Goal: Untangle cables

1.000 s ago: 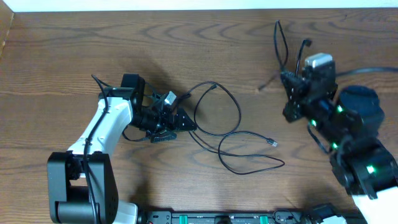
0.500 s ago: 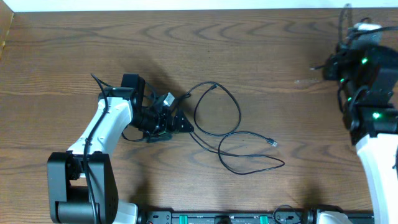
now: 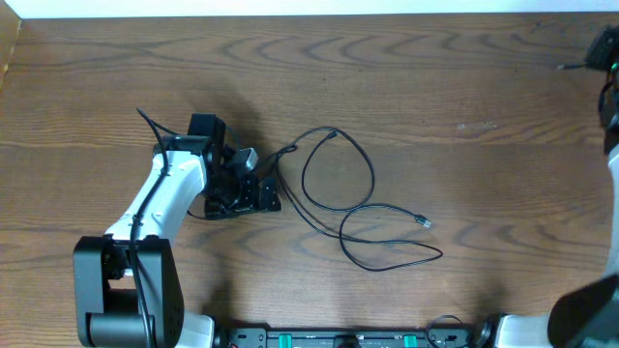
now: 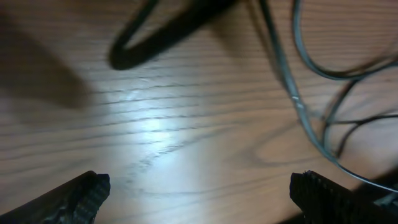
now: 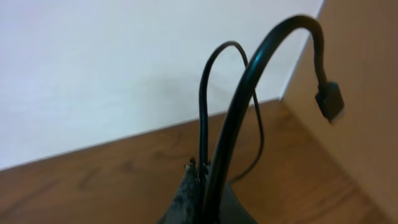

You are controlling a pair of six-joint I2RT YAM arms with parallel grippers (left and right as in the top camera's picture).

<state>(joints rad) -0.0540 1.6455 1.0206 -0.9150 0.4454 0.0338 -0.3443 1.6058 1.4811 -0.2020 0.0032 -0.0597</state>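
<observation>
Overhead view of a wooden table (image 3: pixel 116 77). My left gripper (image 3: pixel 259 193) sits low over the wood at the left edge of a loose knot of thin black cables (image 3: pixel 340 198). The knot lies near the centre of the table in several overlapping loops, and one end finishes in a small connector (image 3: pixel 423 222). From above I cannot tell how many separate cords make up the loops.

In the left wrist view the two fingertips (image 4: pixel 78 193) show only at the bottom corners. They are wide apart with bare wood between them, so this gripper is open and holds nothing. The strands cross at the upper right of that view, ahead of the fingers and not between them.

My right arm (image 3: pixel 607 53) is at the far right edge, mostly out of frame. Its wrist camera shows the right gripper (image 5: pixel 202 193) pinched shut on a black cable (image 5: pixel 249 93) that arches up from it, with a plug (image 5: pixel 329 99) at its tip. A thinner loop rises beside it. Behind are a pale wall and the table's corner, so this cable is held well apart from the knot.

I judge the step in hand to be separation, with one cord held aside and the left side kept back. The next move calls for the right gripper to release its cable off to the right while the left gripper stays back.
</observation>
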